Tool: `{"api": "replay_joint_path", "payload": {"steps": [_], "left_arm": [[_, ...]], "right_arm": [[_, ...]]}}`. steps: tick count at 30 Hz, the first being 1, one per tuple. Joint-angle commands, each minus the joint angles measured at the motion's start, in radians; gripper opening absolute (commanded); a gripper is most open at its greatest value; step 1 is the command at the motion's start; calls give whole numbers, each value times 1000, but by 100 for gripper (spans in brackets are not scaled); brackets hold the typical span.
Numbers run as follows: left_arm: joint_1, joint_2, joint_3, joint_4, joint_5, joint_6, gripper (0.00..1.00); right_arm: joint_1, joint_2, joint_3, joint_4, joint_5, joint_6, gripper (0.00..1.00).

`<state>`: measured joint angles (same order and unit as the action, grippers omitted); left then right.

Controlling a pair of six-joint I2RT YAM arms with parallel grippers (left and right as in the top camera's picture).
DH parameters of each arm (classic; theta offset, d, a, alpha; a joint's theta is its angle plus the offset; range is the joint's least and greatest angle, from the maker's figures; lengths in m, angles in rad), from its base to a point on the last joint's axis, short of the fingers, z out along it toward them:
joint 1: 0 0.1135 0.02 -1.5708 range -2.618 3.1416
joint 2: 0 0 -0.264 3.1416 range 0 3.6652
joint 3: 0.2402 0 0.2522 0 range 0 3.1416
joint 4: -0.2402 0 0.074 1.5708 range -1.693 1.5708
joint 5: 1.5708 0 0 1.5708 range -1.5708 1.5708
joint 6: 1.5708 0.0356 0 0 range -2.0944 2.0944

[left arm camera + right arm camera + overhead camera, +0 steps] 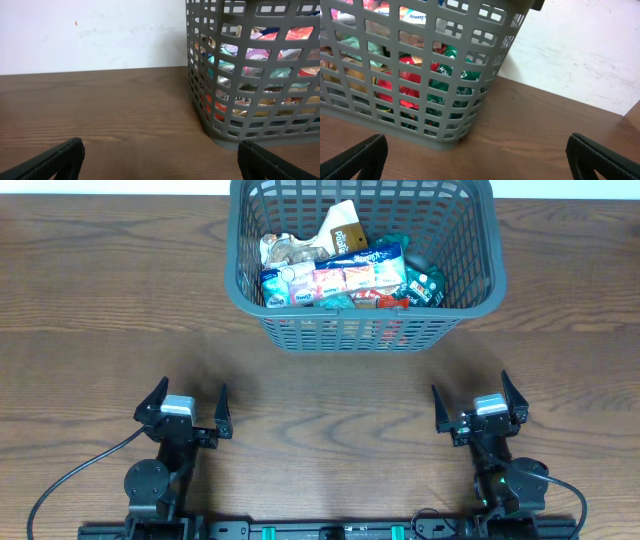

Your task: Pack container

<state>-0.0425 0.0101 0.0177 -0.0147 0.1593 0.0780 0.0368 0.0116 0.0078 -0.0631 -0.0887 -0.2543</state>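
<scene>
At the near edge of the wooden bench (320, 395) sit the left end effector (188, 396) and right end effector (474, 394), both released, fingers spread wide, grasping nothing; farther off, the container (362, 330) stands at the bench's far middle, well apart from both; colourful packets (340, 278) lie inside it.

The container (350, 330) sits at the upper middle of the frame on the brown desk (100, 310), holding colourful packets (340, 280) (blue, pink and green among them). At the lower left, the left gripper (190, 392) stands wide open and empty. At the lower right, the right gripper (470, 386) does likewise.
</scene>
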Motion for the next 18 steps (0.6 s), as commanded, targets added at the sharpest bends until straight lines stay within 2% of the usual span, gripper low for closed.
{"api": "replay_joint_path", "payload": {"steps": [1, 18], "left_arm": [[-4, -7, -14, -37, 42, -9, 99], [-4, -7, -14, -37, 42, -9, 98]], "right_arm": [[10, -7, -2, -5, 10, -5, 99], [10, -7, -2, -5, 10, -5, 99]]}}
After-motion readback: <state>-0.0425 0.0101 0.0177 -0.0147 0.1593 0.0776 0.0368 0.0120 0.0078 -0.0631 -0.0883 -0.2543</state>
